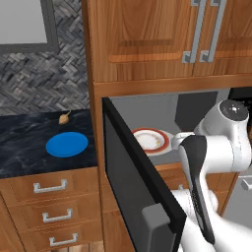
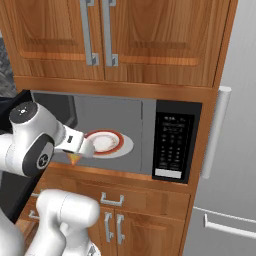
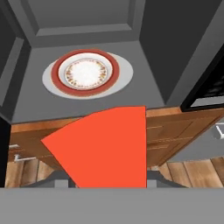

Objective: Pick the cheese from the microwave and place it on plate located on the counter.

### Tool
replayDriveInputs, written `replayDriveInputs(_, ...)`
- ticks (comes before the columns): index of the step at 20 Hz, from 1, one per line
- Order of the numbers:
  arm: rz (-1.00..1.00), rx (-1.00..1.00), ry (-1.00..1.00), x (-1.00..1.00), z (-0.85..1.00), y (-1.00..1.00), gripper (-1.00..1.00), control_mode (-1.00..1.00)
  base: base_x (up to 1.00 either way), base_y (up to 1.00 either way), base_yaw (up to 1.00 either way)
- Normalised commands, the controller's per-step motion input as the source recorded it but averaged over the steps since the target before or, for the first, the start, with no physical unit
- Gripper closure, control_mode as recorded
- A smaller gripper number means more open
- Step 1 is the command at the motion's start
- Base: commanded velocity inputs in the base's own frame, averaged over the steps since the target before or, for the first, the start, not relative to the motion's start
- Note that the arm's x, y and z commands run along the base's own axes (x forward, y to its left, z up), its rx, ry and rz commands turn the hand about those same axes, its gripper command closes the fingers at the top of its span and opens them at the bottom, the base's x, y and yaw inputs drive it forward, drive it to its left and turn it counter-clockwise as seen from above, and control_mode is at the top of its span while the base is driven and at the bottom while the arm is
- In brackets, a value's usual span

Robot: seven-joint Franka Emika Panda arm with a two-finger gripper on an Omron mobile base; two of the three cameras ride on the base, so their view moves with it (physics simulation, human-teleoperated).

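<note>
So the cheese (image 3: pixel 105 144) is clamped between the fingers (image 3: pixel 155 179). In the hand view the orange wedge is seen right up close, with grey finger tips peeking out at either side of its bottom edge. From the right base view, the wedge (image 2: pixel 74 159) is seen hanging under the white hand, just at the front lower lip of the microwave (image 2: pixel 170 145), left of centre and not resting on anything.

Inside the grey cavity, a white plate with a red rim (image 3: pixel 87 72) is left sitting on the round turntable (image 3: pixel 124 74), further back than the cheese. The black door (image 1: pixel 133 187) is swung wide open toward the camera in the left base view.

Off to the left, the blue plate (image 1: pixel 67 144) is laid flat on the black marble surface (image 1: pixel 24 142), well apart from the microwave and with nothing on it. A small tan bulb (image 1: pixel 64 118) is found just behind it, near the wall. Wooden drawers with silver handles (image 1: pixel 50 186) are seen below that surface.
</note>
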Motion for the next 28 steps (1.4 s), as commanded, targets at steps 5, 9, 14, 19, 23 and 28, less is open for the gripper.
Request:
replayDriveInputs(5,0.00,0.00,0.00,-0.05,0.33,-0.09,1.00,-1.00,0.00,0.00,0.00)
replayDriveInputs(9,0.00,0.00,0.00,0.00,0.21,0.01,1.00,-1.00,0.00,0.00,0.00)
replayDriveInputs(14,0.00,0.00,0.00,0.00,0.00,0.00,1.00,1.00,-0.16,-0.19,0.12)
replayDriveInputs(19,0.00,0.00,0.00,0.00,0.00,0.00,1.00,1.00,-0.68,-0.72,0.80)
replayDriveInputs(23,0.00,0.00,0.00,0.00,0.00,0.00,1.00,1.00,-0.63,-0.82,0.86)
replayDriveInputs(28,0.00,0.00,0.00,0.00,0.00,0.00,1.00,1.00,-0.50,-0.65,0.91)
